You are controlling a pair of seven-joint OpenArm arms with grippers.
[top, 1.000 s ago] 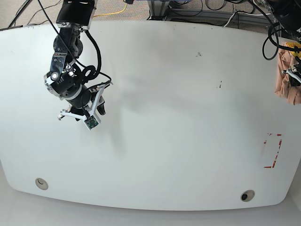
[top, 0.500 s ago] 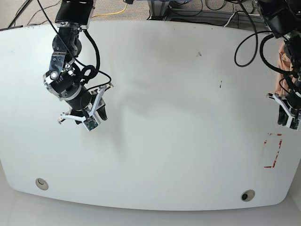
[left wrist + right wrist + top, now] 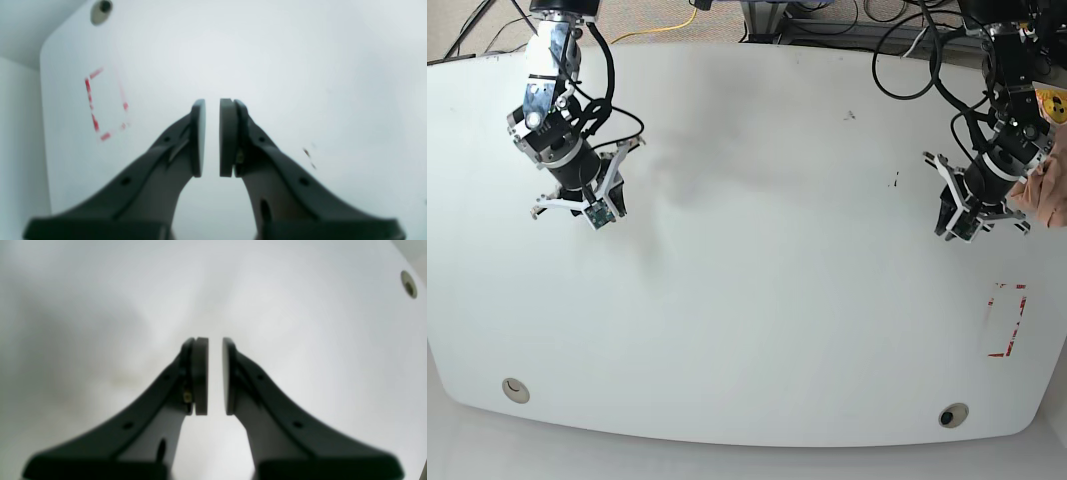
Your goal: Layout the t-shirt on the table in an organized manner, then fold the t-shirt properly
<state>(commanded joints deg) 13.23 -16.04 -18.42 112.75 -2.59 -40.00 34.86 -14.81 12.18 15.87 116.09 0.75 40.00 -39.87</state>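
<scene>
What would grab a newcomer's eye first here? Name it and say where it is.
Mostly the big white table, almost bare. Two black arms hang over it: the right hand near the far left and the left hand toward the right edge, both nearly closed and holding nothing. A peach t-shirt peeks in at the right edge, above a red-tape rectangle.

- Base view looks straight down on the whole table [image 3: 757,250] from high above.
- Each wrist view looks close along its own fingers at the tabletop — the left shares the red-tape rectangle [image 3: 105,103] with base.
</scene>
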